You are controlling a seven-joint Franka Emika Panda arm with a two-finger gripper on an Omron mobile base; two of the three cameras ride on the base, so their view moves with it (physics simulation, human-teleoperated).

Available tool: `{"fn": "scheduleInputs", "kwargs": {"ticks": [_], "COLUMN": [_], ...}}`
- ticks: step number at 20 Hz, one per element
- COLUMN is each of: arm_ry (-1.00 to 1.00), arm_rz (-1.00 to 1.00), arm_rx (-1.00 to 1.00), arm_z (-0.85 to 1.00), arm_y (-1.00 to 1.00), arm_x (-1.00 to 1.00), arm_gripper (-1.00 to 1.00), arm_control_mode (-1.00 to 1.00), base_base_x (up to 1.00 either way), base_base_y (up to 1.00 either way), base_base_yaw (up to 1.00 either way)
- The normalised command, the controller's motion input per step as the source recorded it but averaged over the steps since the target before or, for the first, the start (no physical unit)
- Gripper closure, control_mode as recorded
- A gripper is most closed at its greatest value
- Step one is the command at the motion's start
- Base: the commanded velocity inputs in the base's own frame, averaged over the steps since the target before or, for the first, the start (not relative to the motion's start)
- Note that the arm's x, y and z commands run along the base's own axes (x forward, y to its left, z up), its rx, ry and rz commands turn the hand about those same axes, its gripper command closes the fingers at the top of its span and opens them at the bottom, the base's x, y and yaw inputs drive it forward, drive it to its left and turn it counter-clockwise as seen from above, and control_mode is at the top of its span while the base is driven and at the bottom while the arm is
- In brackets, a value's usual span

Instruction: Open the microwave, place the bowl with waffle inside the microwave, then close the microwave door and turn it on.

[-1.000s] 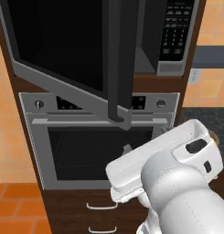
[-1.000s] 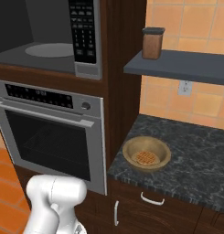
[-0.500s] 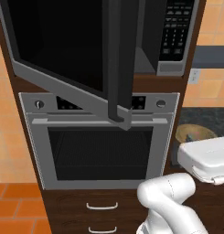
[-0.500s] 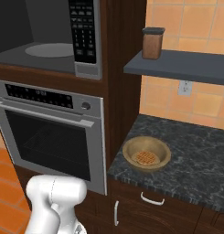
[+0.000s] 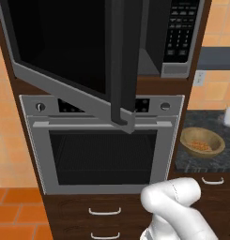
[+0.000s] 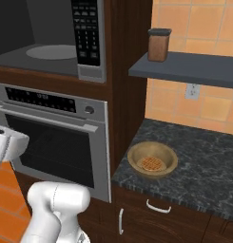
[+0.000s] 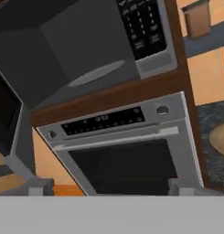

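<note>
The microwave door (image 5: 74, 51) stands swung open, so the grey turntable (image 6: 50, 51) inside the microwave (image 6: 65, 42) is visible. The bowl with waffle (image 6: 152, 160) rests on the dark tabletop (image 6: 208, 161), right of the steel oven (image 5: 104, 140). The fingers (image 7: 35, 186) are spread wide apart and hold nothing.

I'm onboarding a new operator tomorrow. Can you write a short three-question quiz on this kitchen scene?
1. True or false: the microwave door stands open.
2. Where is the bowl with waffle? A) on the turntable B) on the dark stone counter C) on the shelf
3. Fill in: on the shelf above the counter stands a brown ____.

Key: 1 true. 2 B; the turntable is bare. 3 canister.
</note>
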Motion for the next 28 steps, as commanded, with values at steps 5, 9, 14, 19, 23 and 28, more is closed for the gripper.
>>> {"fn": "scheduleInputs", "kwargs": {"ticks": [5, 9, 14, 19, 23, 28], "arm_ry": [0.35, 0.01, 0.00, 0.25, 0.25, -0.17], "arm_rz": [0.14, -0.01, -0.09, 0.14, 0.27, 0.14], "arm_rx": [0.65, 0.61, 0.47, 0.11, 0.00, 0.10], "arm_z": [-0.05, -0.38, -0.31, 0.07, 0.10, 0.00], "arm_y": [0.18, 0.59, 0.63, 0.29, 0.29, 0.28], "arm_x": [0.60, 0.27, 0.09, 0.23, 0.31, 0.10], "arm_gripper": [-1.00, -1.00, -1.00, -1.00, -1.00, -1.00], "arm_control_mode": [-1.00, -1.00, -1.00, -1.00, -1.00, -1.00], "base_base_x": [0.00, 0.00, 0.00, 0.00, 0.00, 0.00], "base_base_y": [0.00, 0.00, 0.00, 0.00, 0.00, 0.00], "base_base_yaw": [0.00, 0.00, 0.00, 0.00, 0.00, 0.00]}}
